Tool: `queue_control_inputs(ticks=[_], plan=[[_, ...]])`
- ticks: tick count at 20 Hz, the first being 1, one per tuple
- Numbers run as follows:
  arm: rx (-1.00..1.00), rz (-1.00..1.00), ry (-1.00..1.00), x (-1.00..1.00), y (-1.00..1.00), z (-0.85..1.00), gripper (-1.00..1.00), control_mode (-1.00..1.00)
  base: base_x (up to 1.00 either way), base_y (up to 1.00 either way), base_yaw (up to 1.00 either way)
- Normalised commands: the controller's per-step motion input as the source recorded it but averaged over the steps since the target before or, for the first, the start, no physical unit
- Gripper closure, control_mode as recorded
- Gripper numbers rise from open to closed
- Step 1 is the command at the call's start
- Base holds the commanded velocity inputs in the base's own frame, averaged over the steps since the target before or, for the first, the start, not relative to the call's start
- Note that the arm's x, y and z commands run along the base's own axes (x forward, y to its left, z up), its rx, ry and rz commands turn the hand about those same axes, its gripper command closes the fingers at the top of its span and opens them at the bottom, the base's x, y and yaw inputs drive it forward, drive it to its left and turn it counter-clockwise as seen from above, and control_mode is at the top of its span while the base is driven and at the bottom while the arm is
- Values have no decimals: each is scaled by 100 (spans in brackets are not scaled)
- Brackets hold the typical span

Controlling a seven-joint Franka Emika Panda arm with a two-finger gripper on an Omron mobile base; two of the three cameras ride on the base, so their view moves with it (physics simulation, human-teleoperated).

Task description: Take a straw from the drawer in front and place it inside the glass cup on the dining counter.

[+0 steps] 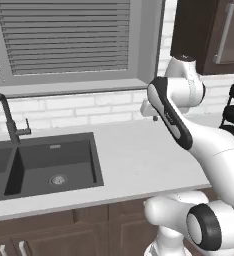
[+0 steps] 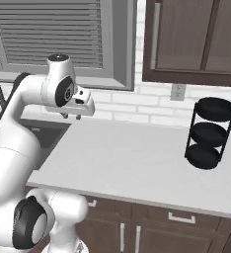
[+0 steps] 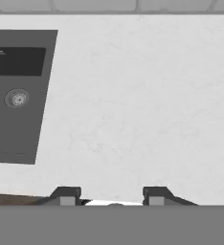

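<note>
Even, soft rendered light with no glare. The white stone kitchen counter (image 1: 139, 155) is bright; the dark rectangular sink (image 1: 44, 165) below-left of the gripper (image 3: 109, 196) is shaded. Edges slightly soft.

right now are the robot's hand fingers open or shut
Open: in the hand view the hand has its two dark fingertips apart with nothing between them, above the white counter.

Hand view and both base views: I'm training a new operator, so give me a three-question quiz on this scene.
1. True or false: the claw grips a green straw.
2. What stands at the right end of the counter? A) blue bowl B) black rack C) kettle
3. Fill in: the faucet stands behind the ____.

Key: 1 false, the fingers stand apart with nothing between them; 2 B; 3 sink.
</note>
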Motion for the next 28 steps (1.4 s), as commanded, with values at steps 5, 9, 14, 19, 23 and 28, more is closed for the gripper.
queue_control_inputs(ticks=[5, 9, 14, 19, 23, 28], plan=[[0, 0, 0, 0, 0, 0, -100, 100, -32, -7, 0], [0, 0, 0, 0, 0, 0, -100, 100, -78, -34, 4], [0, 0, 0, 0, 0, 0, -100, 100, -22, -39, 14], [0, 0, 0, 0, 0, 0, -100, 100, 0, -57, 47], [0, 0, 0, 0, 0, 0, -100, 100, 0, -47, 57], [0, 0, 0, 0, 0, 0, -100, 100, 1, 1, 23]])
